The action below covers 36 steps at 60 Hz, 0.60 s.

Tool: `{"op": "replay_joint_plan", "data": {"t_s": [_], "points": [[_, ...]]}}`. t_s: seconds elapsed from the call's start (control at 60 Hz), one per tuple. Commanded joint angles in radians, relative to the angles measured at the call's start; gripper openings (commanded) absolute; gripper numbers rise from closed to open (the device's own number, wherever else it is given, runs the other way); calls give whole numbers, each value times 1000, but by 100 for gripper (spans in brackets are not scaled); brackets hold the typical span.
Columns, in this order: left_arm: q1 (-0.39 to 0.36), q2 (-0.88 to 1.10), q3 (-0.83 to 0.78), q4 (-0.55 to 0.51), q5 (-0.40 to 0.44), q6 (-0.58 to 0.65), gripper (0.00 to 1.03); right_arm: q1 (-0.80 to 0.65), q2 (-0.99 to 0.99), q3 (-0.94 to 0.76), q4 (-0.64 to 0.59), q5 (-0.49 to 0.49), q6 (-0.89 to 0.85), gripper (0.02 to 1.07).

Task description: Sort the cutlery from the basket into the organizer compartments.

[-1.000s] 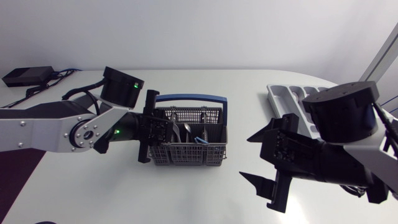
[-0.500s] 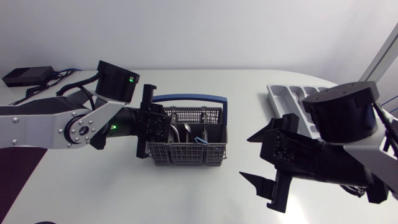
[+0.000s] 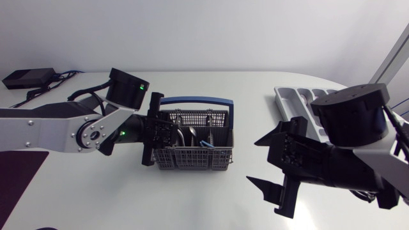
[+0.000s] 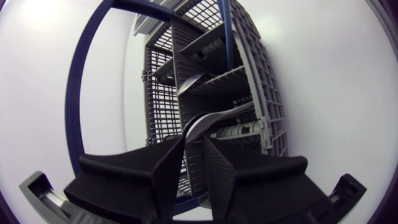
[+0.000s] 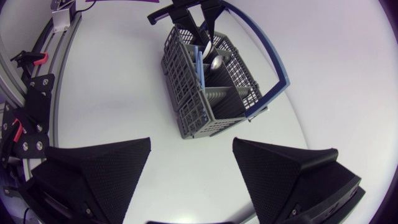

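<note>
The left gripper (image 4: pixel 194 137) has its fingers pinched nearly together near a silver utensil at the basket (image 3: pixel 192 157) end, well apart from the organizer (image 3: pixel 287 96); the right gripper (image 5: pixel 192 142) fingers stand wide apart, empty. I judge a thin tip hold may slip, or the utensil may snag the grid and drag the basket

A robotics lab: robot arms (image 3: pixel 45 131) flanking a white table (image 3: pixel 192 198).

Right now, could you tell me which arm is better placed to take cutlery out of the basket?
Left. The left gripper sits at the basket, a silver utensil ahead of it; the right gripper hangs open, apart from the basket, near the organizer.
</note>
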Motion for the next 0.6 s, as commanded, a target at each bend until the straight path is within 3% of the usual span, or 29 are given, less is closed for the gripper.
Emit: {"op": "replay_joint_plan", "data": {"t_s": [0.0,0.583], "points": [[-12,23,30,-13,0,37,23,4,0,-14,-1,3,12,97],[-32,-37,5,-66,-6,37,20,1,-8,-21,1,0,9,98]]}}
